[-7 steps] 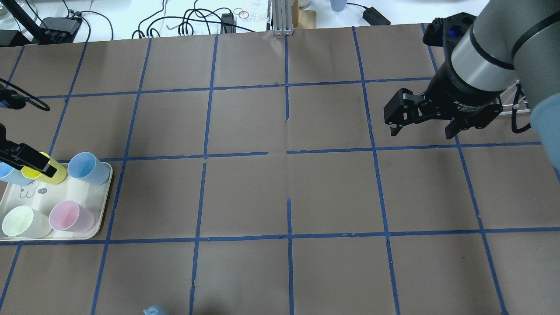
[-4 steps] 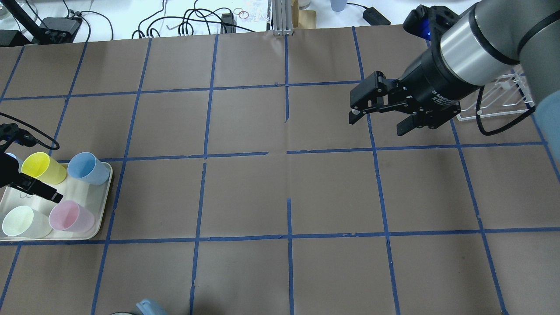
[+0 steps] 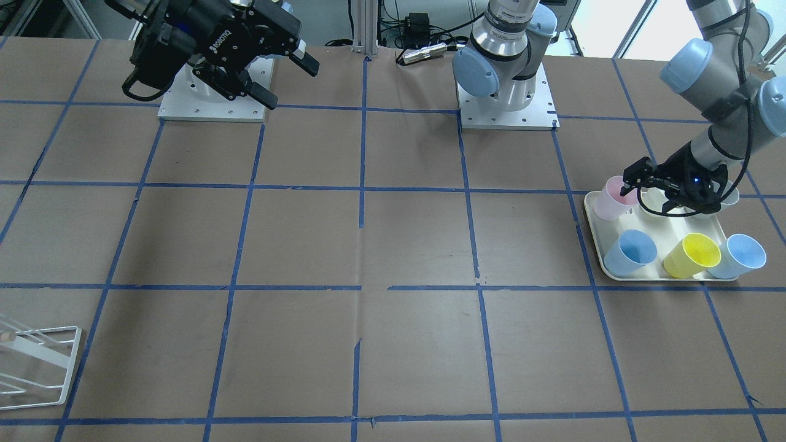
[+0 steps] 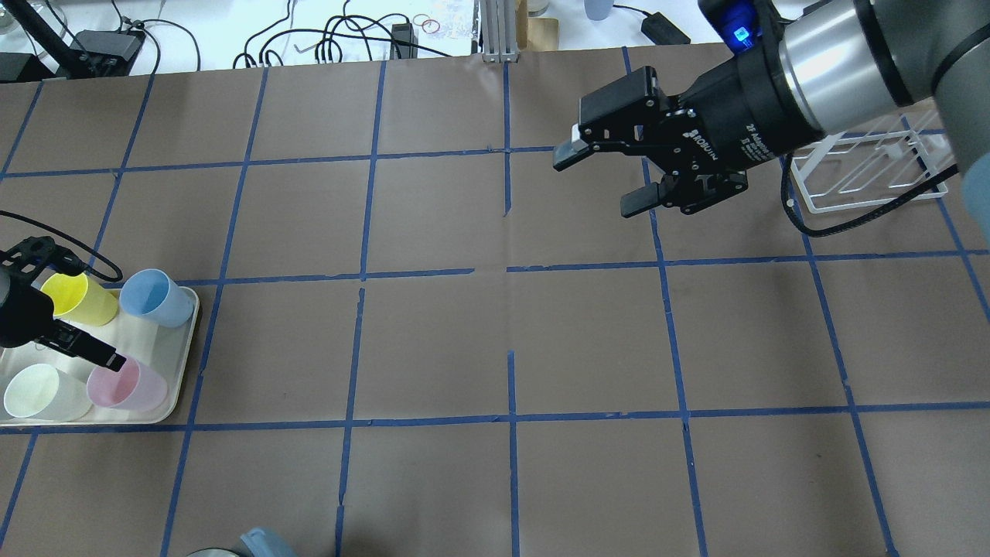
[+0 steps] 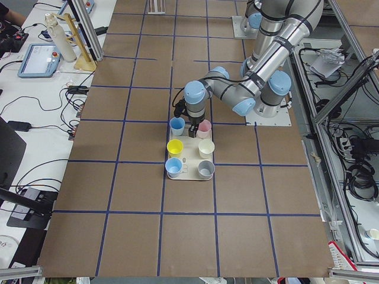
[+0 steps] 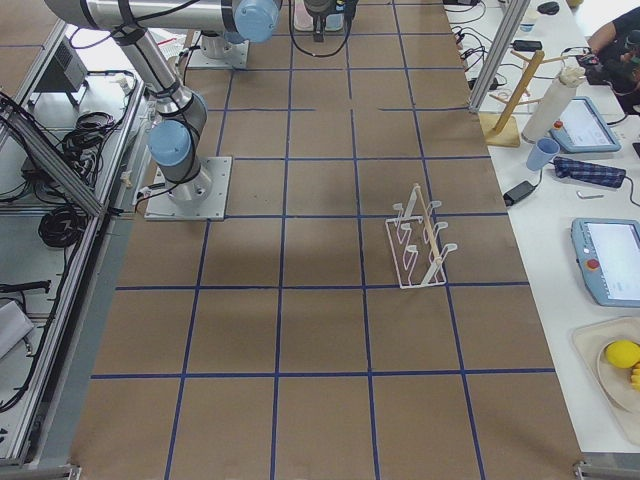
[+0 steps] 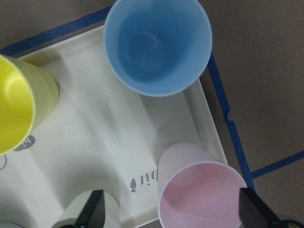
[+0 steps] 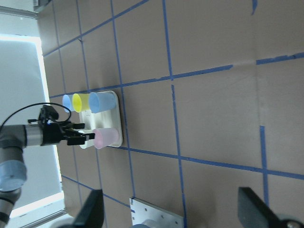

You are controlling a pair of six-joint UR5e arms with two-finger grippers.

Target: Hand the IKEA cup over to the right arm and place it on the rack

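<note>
The pale pink IKEA cup (image 4: pixel 133 384) stands upright at the near right corner of the cream tray (image 4: pixel 188 340). It also shows in the front view (image 3: pixel 613 199) and the left wrist view (image 7: pixel 202 190). My left gripper (image 4: pixel 97 360) is open just above it; in the wrist view the cup sits between the fingertips (image 7: pixel 93 209), nearer the right one. My right gripper (image 4: pixel 603 179) is open and empty, high over the table's far right, left of the white wire rack (image 4: pixel 866 166). The rack is empty.
The tray also holds a yellow cup (image 4: pixel 73 298), a blue cup (image 4: pixel 155 298), a cream cup (image 4: pixel 35 391) next to the pink one, and two more cups (image 3: pixel 740 255) behind the left arm. Cables and boxes lie past the far edge.
My left gripper has moved from over the yellow cup towards me, down to the pink cup. My right gripper has swung left and away from the rack, staying open.
</note>
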